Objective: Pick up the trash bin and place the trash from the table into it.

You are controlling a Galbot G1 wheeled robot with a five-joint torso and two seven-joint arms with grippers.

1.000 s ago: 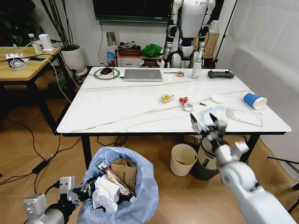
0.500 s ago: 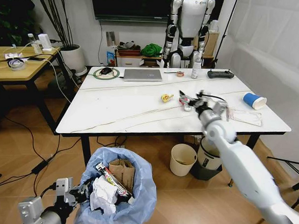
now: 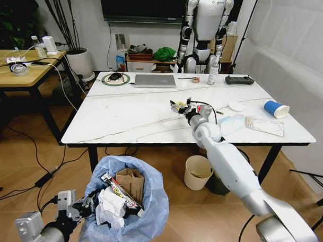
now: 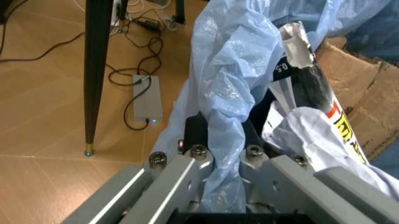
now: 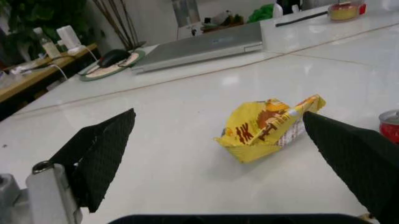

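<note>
Right gripper swinging leftward across table, now hovering with fingers spread wide around yellow wrapper. Left gripper pinching trash bin bag rim, holding bin low, before table.

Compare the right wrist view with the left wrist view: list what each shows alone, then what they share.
Right wrist view alone: the right hand open, fingers on either side of a crumpled yellow wrapper lying on the white table; a laptop and a red can sit farther off.

Left wrist view alone: the left hand shut on the trash bin by its blue bag rim, with brown cardboard and crumpled white paper inside.

Shared: each view shows its own hand at a piece of the task's things; otherwise nothing in common.
</note>
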